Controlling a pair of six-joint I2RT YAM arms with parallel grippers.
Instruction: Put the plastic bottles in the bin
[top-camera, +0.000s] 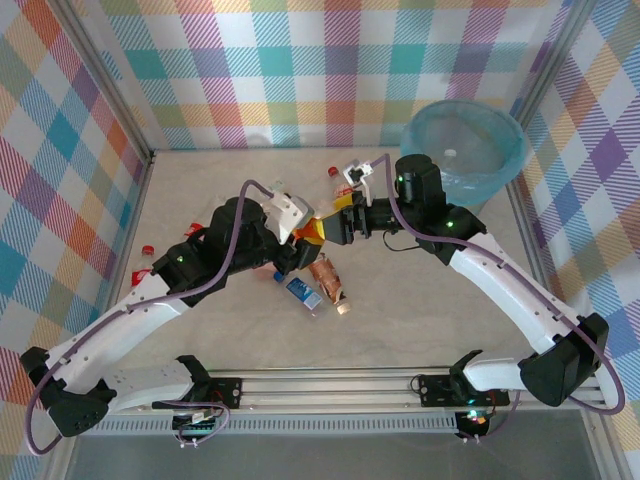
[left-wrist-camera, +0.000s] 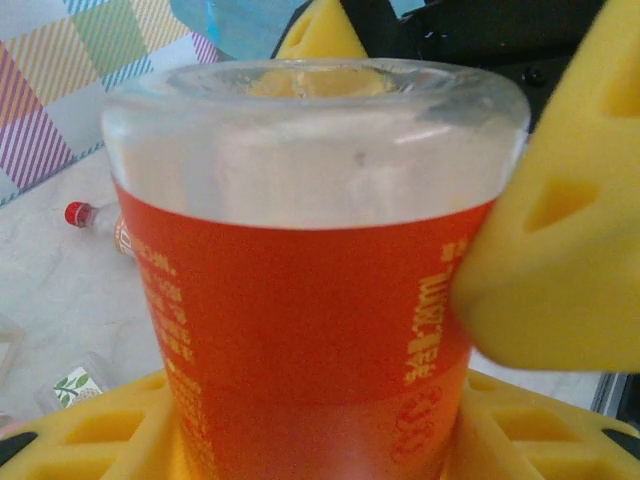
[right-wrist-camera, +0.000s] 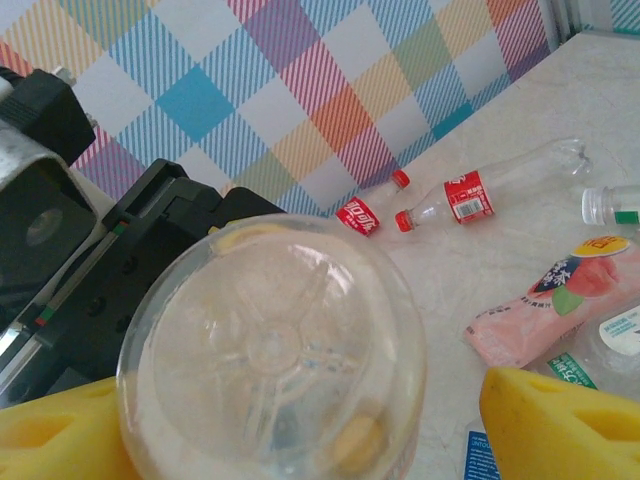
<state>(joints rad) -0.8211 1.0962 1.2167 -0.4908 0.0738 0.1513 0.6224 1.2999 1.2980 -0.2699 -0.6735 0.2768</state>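
At the left side of the counter (top-camera: 200, 190) two clear bottles with red caps and red labels (right-wrist-camera: 455, 198) lie on their sides, close beside the left arm. Right of them the left arm reaches in towards the middle. Its left claw (top-camera: 298, 236) is clamped narrow on the orange-labelled bottle (left-wrist-camera: 310, 320), whose body sits between the yellow pads (left-wrist-camera: 90, 430). The bottle is held off the counter, lying roughly level, with its clear base pointing towards the right arm.

Just below it a blue-labelled bottle (top-camera: 301, 290) and a copper bottle (top-camera: 330, 278) lie side by side on the counter. A pink peach-labelled bottle (right-wrist-camera: 550, 300) lies near them.

The right claw (top-camera: 335, 226) meets the orange-labelled bottle at its base end. Its yellow fingers (right-wrist-camera: 560, 420) stand wide on either side of the base, and in the right wrist view a gap shows between one finger and the bottle. In the left wrist view the other finger looks to be against the bottle's side.

At the far right corner stands the bin (top-camera: 505, 160), lined with a light-blue bag, well apart from the held bottle.
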